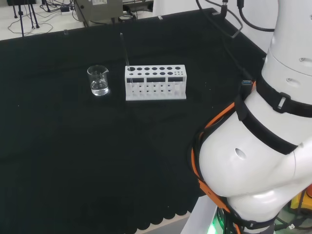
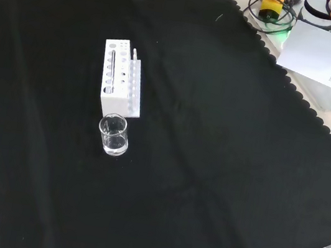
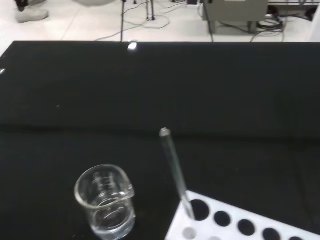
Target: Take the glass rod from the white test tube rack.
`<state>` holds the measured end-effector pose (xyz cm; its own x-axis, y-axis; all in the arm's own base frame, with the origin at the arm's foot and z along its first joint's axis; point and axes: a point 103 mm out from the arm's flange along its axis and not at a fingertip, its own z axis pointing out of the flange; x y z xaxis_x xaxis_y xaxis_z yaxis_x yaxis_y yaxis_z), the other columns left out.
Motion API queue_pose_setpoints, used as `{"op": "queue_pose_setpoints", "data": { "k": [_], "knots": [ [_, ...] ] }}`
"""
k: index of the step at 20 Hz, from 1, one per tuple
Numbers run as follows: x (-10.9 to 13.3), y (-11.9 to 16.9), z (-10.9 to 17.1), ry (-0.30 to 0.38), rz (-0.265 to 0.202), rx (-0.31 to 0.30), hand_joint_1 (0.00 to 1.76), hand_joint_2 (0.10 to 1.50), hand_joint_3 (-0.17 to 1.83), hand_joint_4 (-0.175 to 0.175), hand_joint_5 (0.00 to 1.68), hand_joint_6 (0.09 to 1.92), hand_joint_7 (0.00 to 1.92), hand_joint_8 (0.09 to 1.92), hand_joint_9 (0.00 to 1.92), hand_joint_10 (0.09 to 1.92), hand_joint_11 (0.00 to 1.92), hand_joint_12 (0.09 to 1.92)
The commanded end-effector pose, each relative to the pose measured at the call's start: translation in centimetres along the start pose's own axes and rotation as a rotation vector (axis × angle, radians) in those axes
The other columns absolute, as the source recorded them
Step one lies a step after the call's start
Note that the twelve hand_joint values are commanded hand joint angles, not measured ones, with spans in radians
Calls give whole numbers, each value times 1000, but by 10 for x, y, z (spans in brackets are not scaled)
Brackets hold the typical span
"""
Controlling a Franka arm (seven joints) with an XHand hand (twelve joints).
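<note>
Beaker [image 3: 106, 207] beside rack [image 3: 240, 222] holding tilted glass rod [image 3: 176, 172].

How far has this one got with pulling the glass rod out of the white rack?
Nothing looks done yet: the glass rod stands in an end hole of the white test tube rack, at the end nearest the beaker. Nothing touches the rod. In the wrist view rod and rack sit close below the camera, so an approach seems under way. Grasping and lifting the rod out are left.
</note>
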<state>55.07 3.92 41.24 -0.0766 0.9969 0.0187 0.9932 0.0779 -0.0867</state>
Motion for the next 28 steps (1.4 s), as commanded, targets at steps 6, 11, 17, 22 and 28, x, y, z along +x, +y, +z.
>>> {"op": "queue_pose_setpoints", "data": {
  "k": [6,11,17,22,28],
  "knots": [
    [17,1,22,6,-60,25,719,783,635,-175,297,842,722,927,1025,905,561,1338],
    [17,12,39,14,-81,44,729,790,634,-175,324,874,763,939,1054,918,591,1328],
    [15,29,60,29,-91,70,733,795,632,-175,343,902,777,943,1066,920,600,1323],
    [11,32,74,48,-75,98,733,799,632,-175,346,918,783,946,1074,920,606,1322],
    [9,29,89,32,-82,113,734,805,632,-175,361,939,845,970,1103,931,619,1323]
  ]
}}
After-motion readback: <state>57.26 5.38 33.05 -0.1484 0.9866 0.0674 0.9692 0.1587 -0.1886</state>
